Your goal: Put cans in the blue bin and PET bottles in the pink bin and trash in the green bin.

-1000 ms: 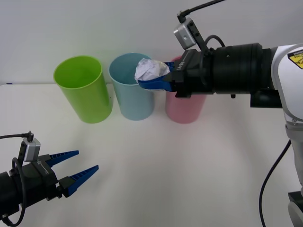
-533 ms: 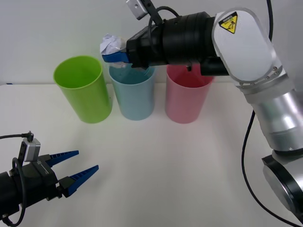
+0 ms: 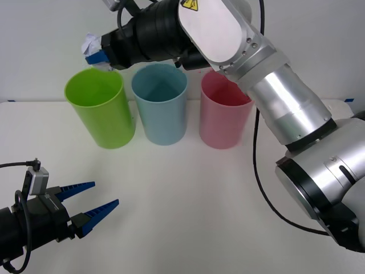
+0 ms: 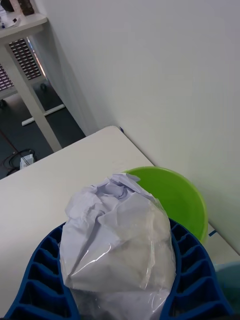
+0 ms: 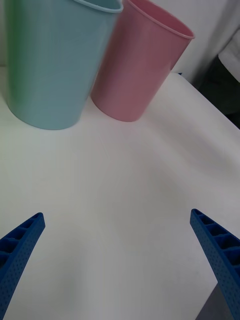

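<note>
Trash [image 3: 89, 44], a crumpled white wad, rides high in the right gripper [image 3: 98, 55], whose blue ribbed fingers [image 4: 192, 280] are clenched around it from both sides. The right arm reaches across the table [image 3: 188, 194], above the row of three bins, and holds the wad in the air over the far rim of the green bin [image 3: 97, 108], at the row's left end. From the right wrist, the green mouth lies just beyond the wad rather than squarely under it.

The step in hand looks like the carry to the drop point, with the release not yet made. The next move likely calls for a slight shift to centre the wad over the green opening, then parting the fingers so it falls inside.

The blue bin [image 3: 160, 103] stands in the middle and the pink bin [image 3: 223, 114] at the right; what can be seen of all three interiors looks bare.

Low at the near left, the left gripper [image 3: 88, 208] waits above the table, fingers spread and holding nothing.
</note>
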### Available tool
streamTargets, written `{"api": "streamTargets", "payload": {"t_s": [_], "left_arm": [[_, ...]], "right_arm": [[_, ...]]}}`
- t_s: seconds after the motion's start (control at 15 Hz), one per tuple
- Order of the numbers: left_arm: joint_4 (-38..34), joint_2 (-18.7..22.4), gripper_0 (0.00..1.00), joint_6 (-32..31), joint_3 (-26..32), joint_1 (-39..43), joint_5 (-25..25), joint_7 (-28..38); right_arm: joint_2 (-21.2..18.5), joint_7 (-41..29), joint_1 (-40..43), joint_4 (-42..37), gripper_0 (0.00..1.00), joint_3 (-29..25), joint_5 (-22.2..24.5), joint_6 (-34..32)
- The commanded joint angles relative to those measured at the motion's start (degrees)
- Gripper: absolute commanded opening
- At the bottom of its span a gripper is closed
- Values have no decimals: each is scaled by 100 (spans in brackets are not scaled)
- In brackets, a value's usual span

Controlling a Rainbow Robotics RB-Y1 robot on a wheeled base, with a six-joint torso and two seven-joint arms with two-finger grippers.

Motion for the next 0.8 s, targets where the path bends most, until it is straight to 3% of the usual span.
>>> {"api": "streamTargets", "payload": {"t_s": [0.07,0.27,0.47,0.8], "left_arm": [[0,0,100,0,0,0,0,0],[0,0,100,0,0,0,0,0],[0,0,100,0,0,0,0,0],[0,0,100,0,0,0,0,0]], "right_arm": [[375,0,-585,970,0,86,148,316],[551,-202,-1139,1884,0,719,-37,1046],[577,-589,-1332,2139,0,1528,-133,1617],[835,-580,-1367,2807,0,1941,-248,2777]]}}
